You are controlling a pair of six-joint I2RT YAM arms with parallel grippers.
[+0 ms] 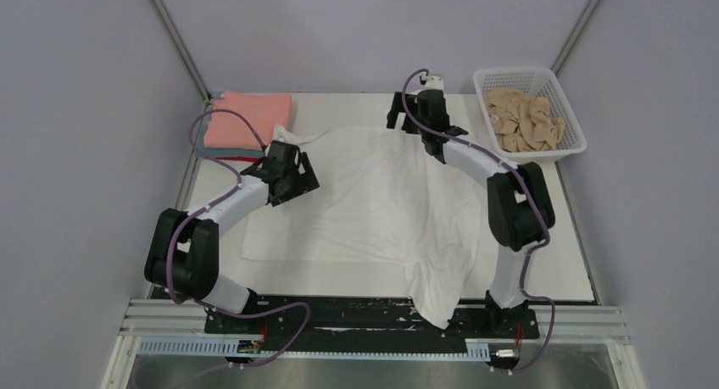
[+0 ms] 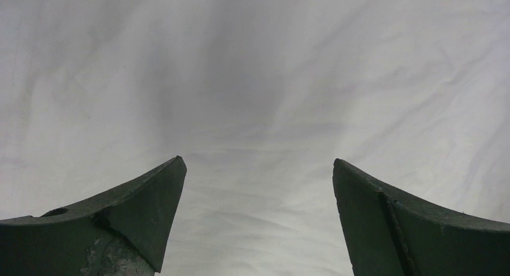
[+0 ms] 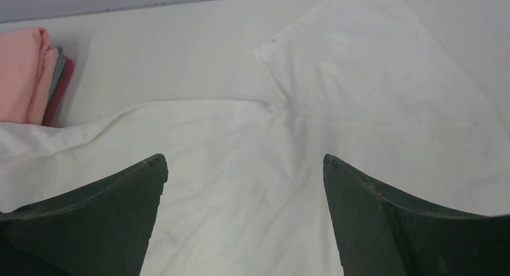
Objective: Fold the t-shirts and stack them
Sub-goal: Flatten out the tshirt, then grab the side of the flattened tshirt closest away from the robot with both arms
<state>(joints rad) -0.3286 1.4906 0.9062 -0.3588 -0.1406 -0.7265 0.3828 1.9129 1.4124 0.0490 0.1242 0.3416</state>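
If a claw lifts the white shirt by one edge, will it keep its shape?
Probably floppy: the white t-shirt lies wrinkled, and one part hangs limp over the table edge. It looks thin, so likely light. Lifted at one edge, the rest would probably sag and drag.

Matt cloth white t-shirt (image 1: 373, 194) (finely wrinkled)

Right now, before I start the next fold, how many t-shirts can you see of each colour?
white t-shirt, spread out: 1
tan t-shirt, crumpled in the basket: 1, as far as I can tell
salmon-pink t-shirt, top of the folded stack: 1
teal t-shirt, under it: 1
red t-shirt, at the bottom: 1
Total: 5
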